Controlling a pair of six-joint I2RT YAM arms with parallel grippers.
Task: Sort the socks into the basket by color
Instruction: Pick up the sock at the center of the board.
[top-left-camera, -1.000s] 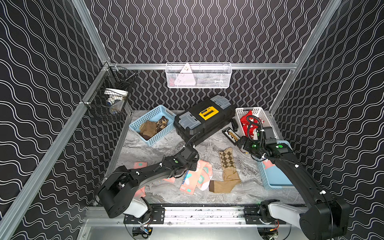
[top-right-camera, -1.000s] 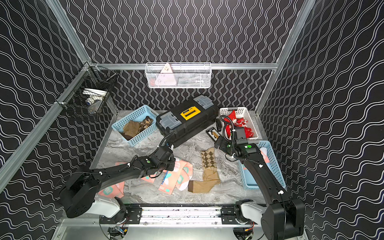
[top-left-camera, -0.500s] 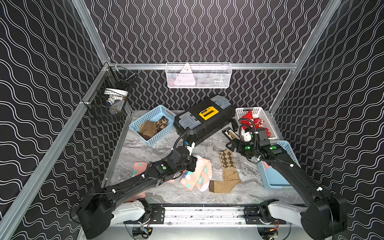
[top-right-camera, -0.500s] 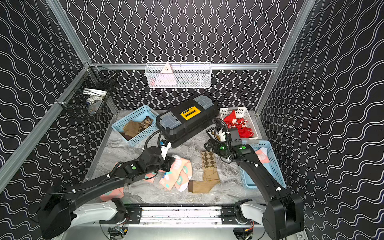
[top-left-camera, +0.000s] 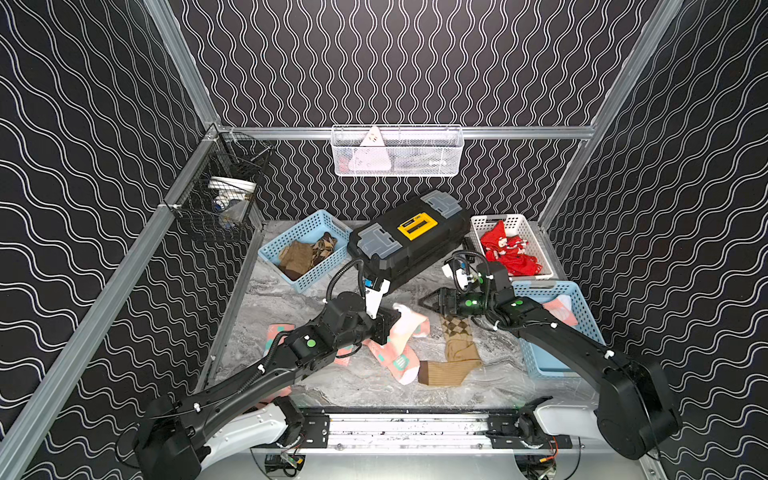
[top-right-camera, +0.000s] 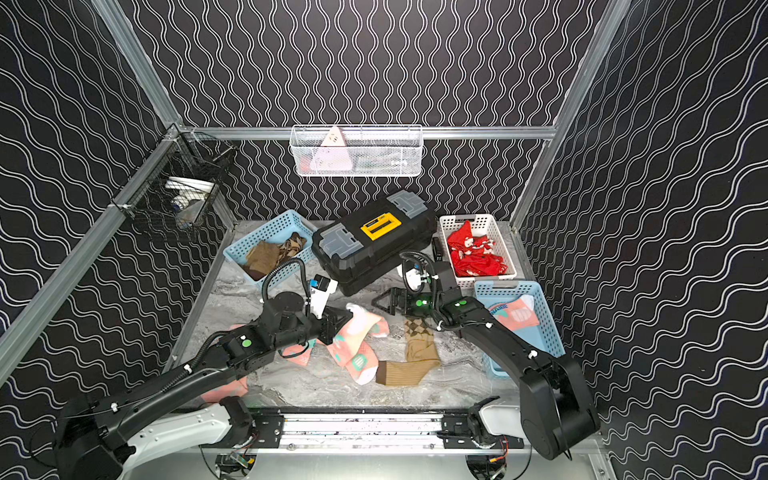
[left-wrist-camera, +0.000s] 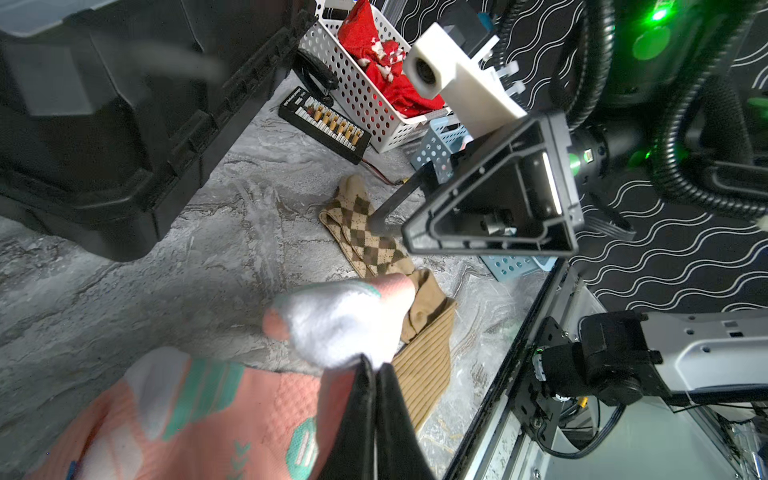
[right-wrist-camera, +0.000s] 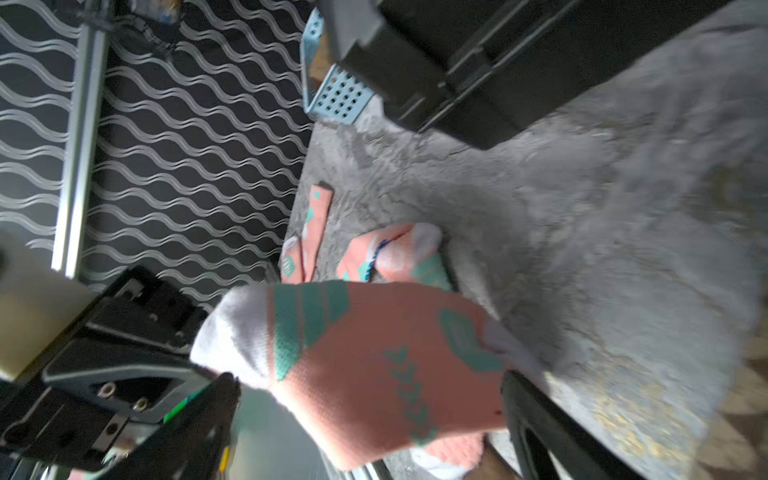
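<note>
— On the grey marbled table (top-left-camera: 286, 303), what takes up the most room?

— The black toolbox (top-left-camera: 409, 245). It lies slantwise at the back and has a yellow latch on its lid.

— And around it?

— Three baskets. A blue basket (top-left-camera: 320, 217) on the robot's left of the toolbox holds brown socks (top-left-camera: 301, 255). A white basket (top-left-camera: 484, 222) on the other side holds red socks (top-left-camera: 511, 257). Just in front of the white one stands a second blue basket (top-left-camera: 540, 287) with a pink lettered sock (top-left-camera: 561, 309) inside.

— The arms?

— Both reach toward the middle. The left gripper (top-left-camera: 395, 322) has its fingers pressed together on the white toe of a salmon-pink sock (top-left-camera: 411, 328), held up above the table in front of the toolbox. I can't tell whether the sock's lower end rests on the table.

— The other claw?

— The right gripper (top-left-camera: 430, 301) is spread wide with nothing in it, and it points at the held sock from close by. The right wrist view frames the sock between its fingers (right-wrist-camera: 536, 415), but I can't tell whether they touch it.

— What lies loose?

— A tan argyle sock (top-left-camera: 455, 353), bent like an L, lies between the held sock and the second blue basket. A teal-badged sock (top-left-camera: 397, 361) touches its cuff. A half-hidden pink sock (top-left-camera: 274, 334) lies partly under the left arm. A small black connector board (left-wrist-camera: 324, 122) sits between the toolbox and the white basket.
</note>
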